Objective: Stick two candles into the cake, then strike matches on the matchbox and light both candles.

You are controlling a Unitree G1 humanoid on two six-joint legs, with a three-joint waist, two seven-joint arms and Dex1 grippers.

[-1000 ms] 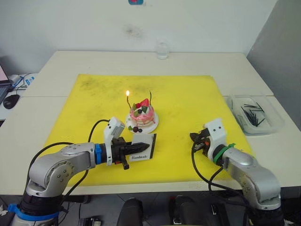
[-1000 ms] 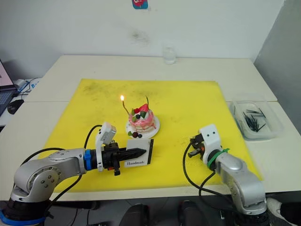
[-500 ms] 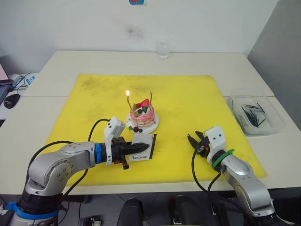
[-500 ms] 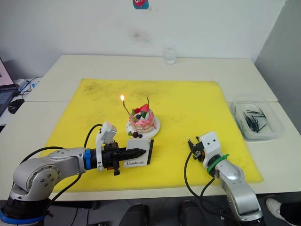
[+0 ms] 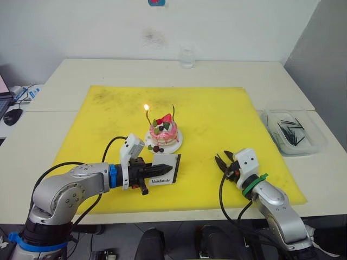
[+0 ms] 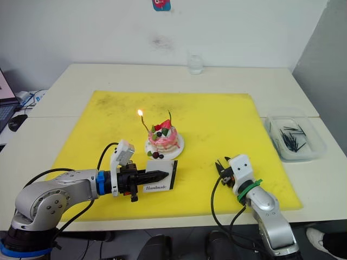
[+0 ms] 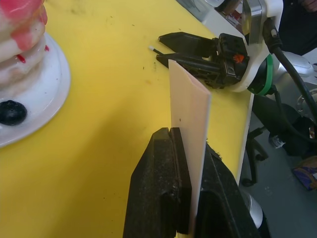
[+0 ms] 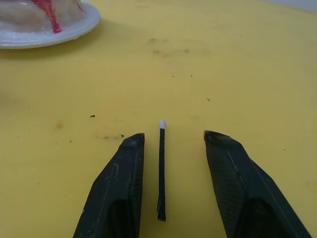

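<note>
While unlit, match (image 8: 161, 168): thin, dark, white-tipped.

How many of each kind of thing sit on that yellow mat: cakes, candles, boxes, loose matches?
Small pink-and-white layered cake on its white plate: 1
Thin curved candles: 2, one lit, one unlit
Flat white matchbox, clamped upright in the left gripper: 1
Dark white-tipped match, lying between the right gripper's open fingers: 1
Total: 5

Lab/office: plain white wall (image 5: 81, 27), pushed-together tables (image 5: 227, 70), laptop (image 5: 2, 86) w/ mouse (image 5: 12, 115).
</note>
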